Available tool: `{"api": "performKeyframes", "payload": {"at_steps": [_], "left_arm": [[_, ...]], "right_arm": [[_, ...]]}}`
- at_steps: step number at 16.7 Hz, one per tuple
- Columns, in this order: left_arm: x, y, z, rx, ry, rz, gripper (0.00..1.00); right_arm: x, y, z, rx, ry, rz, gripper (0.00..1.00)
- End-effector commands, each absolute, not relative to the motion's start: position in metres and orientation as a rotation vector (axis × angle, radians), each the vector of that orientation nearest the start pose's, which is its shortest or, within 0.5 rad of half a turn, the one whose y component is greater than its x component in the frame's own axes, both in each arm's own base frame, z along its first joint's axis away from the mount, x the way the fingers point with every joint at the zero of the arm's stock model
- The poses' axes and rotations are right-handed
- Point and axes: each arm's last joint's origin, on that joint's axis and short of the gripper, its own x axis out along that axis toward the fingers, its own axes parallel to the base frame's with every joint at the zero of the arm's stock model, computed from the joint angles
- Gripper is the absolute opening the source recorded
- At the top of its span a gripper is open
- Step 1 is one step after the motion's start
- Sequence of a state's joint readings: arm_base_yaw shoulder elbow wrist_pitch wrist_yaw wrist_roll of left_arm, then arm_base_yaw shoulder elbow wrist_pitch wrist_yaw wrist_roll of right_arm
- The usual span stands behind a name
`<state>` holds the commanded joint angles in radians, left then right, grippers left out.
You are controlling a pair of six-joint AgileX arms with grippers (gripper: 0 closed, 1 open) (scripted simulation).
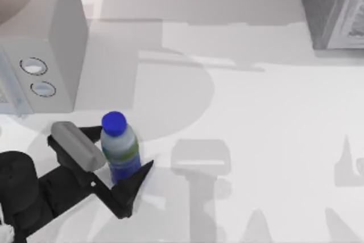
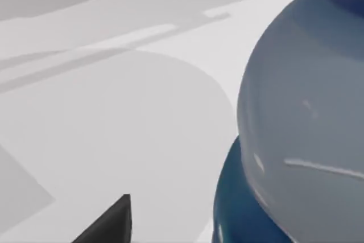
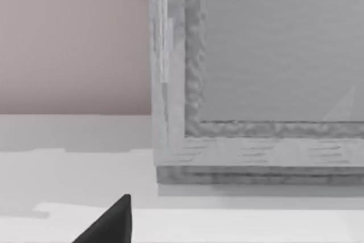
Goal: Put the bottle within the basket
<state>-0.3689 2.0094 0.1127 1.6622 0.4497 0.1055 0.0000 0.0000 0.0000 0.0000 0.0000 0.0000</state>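
The bottle (image 1: pixel 119 146) stands upright at the table's front left, with a round blue cap, a green band and a dark blue lower part. My left gripper (image 1: pixel 123 153) is open around it, one dark finger (image 1: pixel 135 181) on its right side, the other mostly hidden behind the wrist. In the left wrist view the bottle (image 2: pixel 296 140) looms close, with a clear gap between it and the fingertip (image 2: pixel 114 223). A grey rough-textured basket (image 1: pixel 333 7) sits at the far right corner. My right gripper is parked facing the basket (image 3: pixel 256 83), one fingertip (image 3: pixel 114 223) showing.
A white box-shaped appliance (image 1: pixel 42 44) with two round knobs stands at the far left, just behind the bottle. The white table (image 1: pixel 250 112) stretches between it and the basket.
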Motion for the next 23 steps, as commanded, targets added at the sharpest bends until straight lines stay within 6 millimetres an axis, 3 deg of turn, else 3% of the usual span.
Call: {"api": "performKeyframes", "payload": {"at_steps": [6, 19, 23], "left_arm": [[0.1961, -0.0971, 0.0623, 0.076, 0.198, -0.806, 1.00], [0.1961, -0.0971, 0.0623, 0.076, 0.198, -0.806, 0.02], [0.1961, -0.0971, 0.0623, 0.076, 0.198, -0.806, 0.00]], "right_arm": [[0.1057, -0.0012, 0.1600, 0.000, 0.000, 0.000, 1.00], [0.1057, -0.0012, 0.1600, 0.000, 0.000, 0.000, 1.00], [0.1057, -0.0012, 0.1600, 0.000, 0.000, 0.000, 1.00]]}}
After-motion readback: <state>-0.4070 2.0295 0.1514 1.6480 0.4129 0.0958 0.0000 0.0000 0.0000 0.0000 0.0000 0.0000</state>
